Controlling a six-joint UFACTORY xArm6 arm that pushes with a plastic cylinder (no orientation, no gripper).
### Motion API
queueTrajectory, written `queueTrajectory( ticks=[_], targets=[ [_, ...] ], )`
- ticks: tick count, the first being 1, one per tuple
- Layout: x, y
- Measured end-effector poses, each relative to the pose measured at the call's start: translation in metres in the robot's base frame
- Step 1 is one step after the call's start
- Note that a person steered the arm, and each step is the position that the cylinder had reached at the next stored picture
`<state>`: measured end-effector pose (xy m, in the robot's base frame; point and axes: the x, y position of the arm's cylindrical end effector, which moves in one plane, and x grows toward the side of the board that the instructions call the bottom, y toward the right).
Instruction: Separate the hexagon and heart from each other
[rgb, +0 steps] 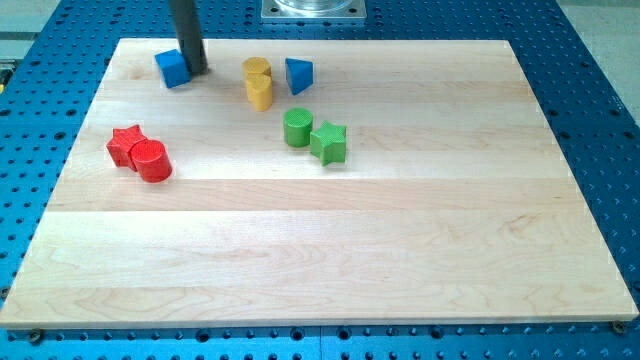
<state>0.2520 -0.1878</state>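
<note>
Two yellow blocks stand touching each other near the view's top, left of centre. The upper one (257, 69) looks like the hexagon and the lower one (260, 93) like the heart, but their shapes are hard to make out. My tip (196, 71) rests on the board at the right side of a blue cube (171, 68), touching it or nearly so. It is about a block's width to the left of the yellow pair.
A blue triangle block (298, 75) sits just right of the yellow pair. A green cylinder (297, 128) and a green star (328, 142) touch below them. A red star (125, 145) and a red cylinder (152, 161) touch at the left. The wooden board (350, 250) lies on a blue perforated table.
</note>
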Motion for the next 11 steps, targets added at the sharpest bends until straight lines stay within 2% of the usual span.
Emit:
queueTrajectory(
  ticks=[1, 2, 3, 4, 5, 6, 8, 9, 11],
  targets=[
    [-0.012, -0.003],
    [-0.021, 0.082],
    [0.042, 0.090],
    [0.093, 0.122],
    [0.070, 0.146],
    [0.042, 0.193],
    [0.005, 0.185],
    [-0.008, 0.199],
    [-0.012, 0.101]
  ],
)
